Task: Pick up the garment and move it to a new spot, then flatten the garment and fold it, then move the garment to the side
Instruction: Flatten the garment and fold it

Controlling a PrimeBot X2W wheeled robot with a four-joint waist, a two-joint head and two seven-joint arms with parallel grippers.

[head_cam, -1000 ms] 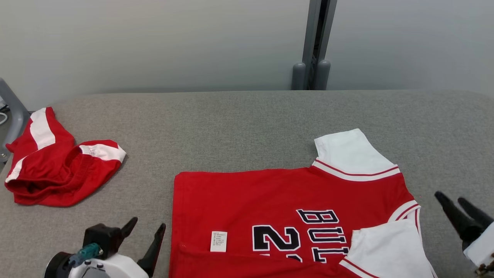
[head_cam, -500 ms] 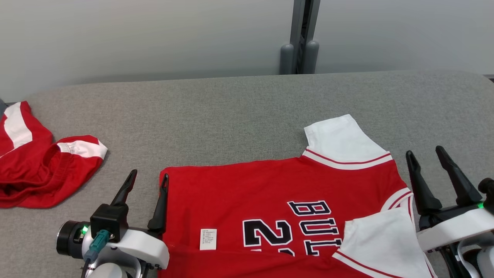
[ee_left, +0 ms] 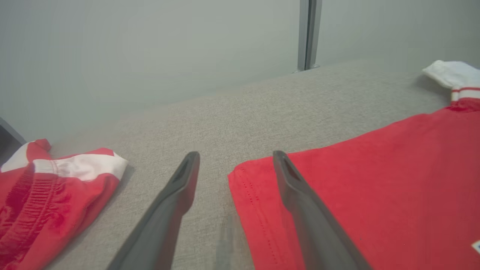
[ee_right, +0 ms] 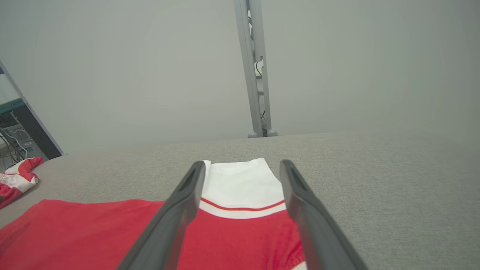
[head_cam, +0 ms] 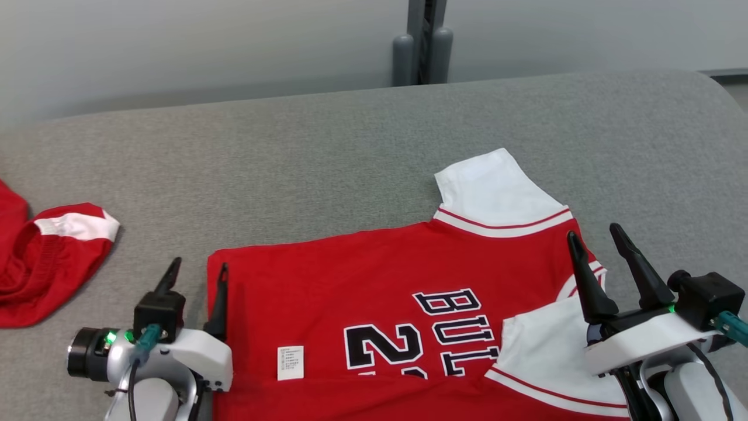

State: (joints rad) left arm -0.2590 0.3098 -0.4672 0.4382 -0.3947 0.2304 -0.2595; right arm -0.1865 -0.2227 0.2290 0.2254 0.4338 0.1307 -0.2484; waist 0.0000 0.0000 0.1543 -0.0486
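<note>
Both arms are advancing: left gripper [head_cam: 198, 264] is straddling the red jersey [head_cam: 362, 275] at its left hem, right gripper [head_cam: 593, 231] is hovering over its right shoulder, both gaping wide and carrying nothing. With the red jersey lying flat at the near side of the desk [head_cam: 292, 175], uneven pinches are risking a crooked, bunched fold.

Likely a lab: grey padded table [head_cam: 350, 146], bare wall [head_cam: 175, 47], computer tower [ee_right: 26, 127].

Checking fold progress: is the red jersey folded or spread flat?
Partly folded: the jersey lies flat on the table, far sleeve out; the near sleeve is folded over the lettering.
</note>
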